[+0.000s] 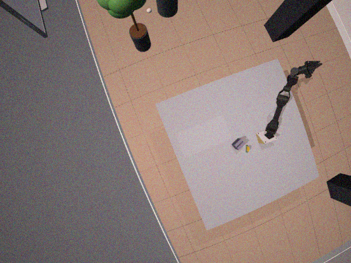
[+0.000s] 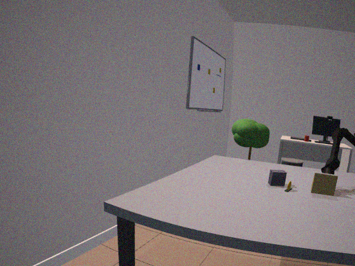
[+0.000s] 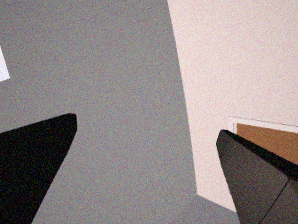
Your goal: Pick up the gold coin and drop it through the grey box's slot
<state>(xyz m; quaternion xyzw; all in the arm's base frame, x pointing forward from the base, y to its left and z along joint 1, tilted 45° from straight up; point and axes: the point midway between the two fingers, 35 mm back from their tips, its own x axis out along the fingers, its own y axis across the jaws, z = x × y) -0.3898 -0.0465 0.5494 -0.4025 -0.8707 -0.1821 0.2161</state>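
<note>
The gold coin [image 1: 248, 148] [image 2: 289, 185] stands on edge in the dark-green holder [image 2: 287, 190]. The closed grey box [image 1: 236, 145] [image 2: 277, 178] stands close beside them, its slot showing as a dark line on the lid in the top view. My gripper [image 1: 320, 63] [image 3: 148, 129] is open and empty, its fingers wide apart in the wrist view. It is far from the coin and the box, past the table edge in the top view, and out of frame in the exterior view. The wrist view shows only walls and a brown panel behind the fingers.
The arm's base stands on a yellow-sided block [image 1: 260, 138] [image 2: 324, 184] with a pale top, near the coin and box on the pale table [image 1: 203, 127] [image 2: 193, 199]. A plant [image 1: 140, 38] [image 2: 251, 133], a desk and a whiteboard [image 2: 207, 77] are away from the table.
</note>
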